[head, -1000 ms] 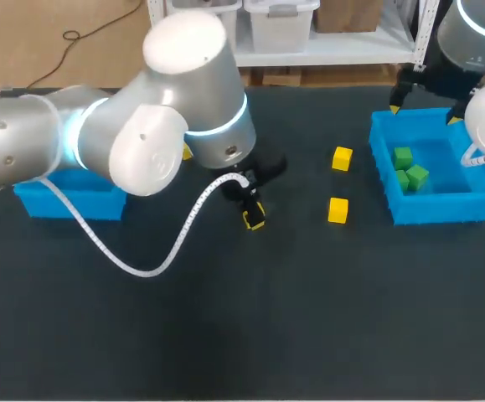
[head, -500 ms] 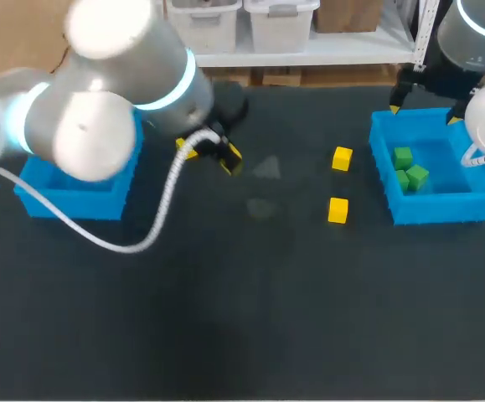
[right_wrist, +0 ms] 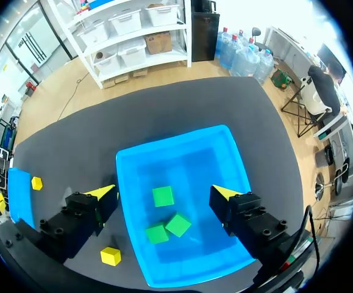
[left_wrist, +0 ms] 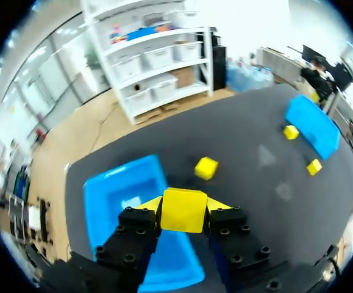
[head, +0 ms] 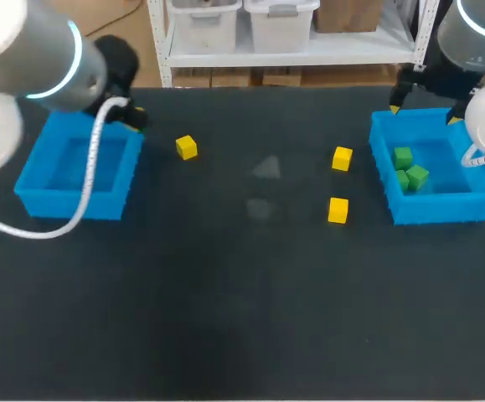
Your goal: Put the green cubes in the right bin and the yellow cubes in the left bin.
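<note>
My left gripper (left_wrist: 183, 216) is shut on a yellow cube (left_wrist: 184, 205), held above the right part of the left blue bin (left_wrist: 112, 189). In the head view this gripper (head: 135, 118) hangs at the left bin's (head: 74, 203) far right corner. Three yellow cubes lie on the table (head: 186, 147) (head: 342, 158) (head: 337, 210). The right bin (head: 443, 208) holds three green cubes (head: 403, 157) (head: 416, 176) (head: 402, 179). My right gripper (right_wrist: 164, 193) stands open high over that bin (right_wrist: 127, 183), above the green cubes (right_wrist: 178, 224).
The dark table runs wide between the two bins, with the loose yellow cubes in its far half. One of them (left_wrist: 206, 168) lies just beyond the left bin's right wall. The near half of the table carries no objects.
My left arm has swung from the table's middle back and to the left, carrying the yellow cube to the left bin's corner. The right arm has kept still.
</note>
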Available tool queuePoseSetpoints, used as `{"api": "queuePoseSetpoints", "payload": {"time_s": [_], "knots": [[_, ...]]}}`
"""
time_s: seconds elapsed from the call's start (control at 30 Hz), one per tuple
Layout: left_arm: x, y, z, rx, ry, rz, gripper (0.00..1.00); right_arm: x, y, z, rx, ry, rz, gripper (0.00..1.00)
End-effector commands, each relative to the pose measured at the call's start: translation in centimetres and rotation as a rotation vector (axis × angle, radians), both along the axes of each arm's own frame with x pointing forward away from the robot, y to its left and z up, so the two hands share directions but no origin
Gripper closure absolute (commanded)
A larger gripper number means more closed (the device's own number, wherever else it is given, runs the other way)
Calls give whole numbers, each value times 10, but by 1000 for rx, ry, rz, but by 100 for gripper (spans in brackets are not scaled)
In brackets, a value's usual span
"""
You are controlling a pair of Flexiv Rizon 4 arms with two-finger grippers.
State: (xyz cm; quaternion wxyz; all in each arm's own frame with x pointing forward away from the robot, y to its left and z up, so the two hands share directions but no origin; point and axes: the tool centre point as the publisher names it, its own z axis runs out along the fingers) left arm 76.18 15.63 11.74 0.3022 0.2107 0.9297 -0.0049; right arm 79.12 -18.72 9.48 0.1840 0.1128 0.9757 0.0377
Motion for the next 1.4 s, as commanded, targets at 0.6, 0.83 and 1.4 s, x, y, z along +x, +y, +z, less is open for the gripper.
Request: {"api": "queuePoseSetpoints", "payload": {"time_s": [0.6,0.83,1.4], "knots": [[-11,44,-17,158,-72,277,0,-3,0,0,-2,-8,-3,0],[2,-28,-7,53,16,10,0,-3,0,0,-2,-8,-3,0],[50,-94,2,220,305,-265,0,-3,0,0,-2,-8,-3,0]]}}
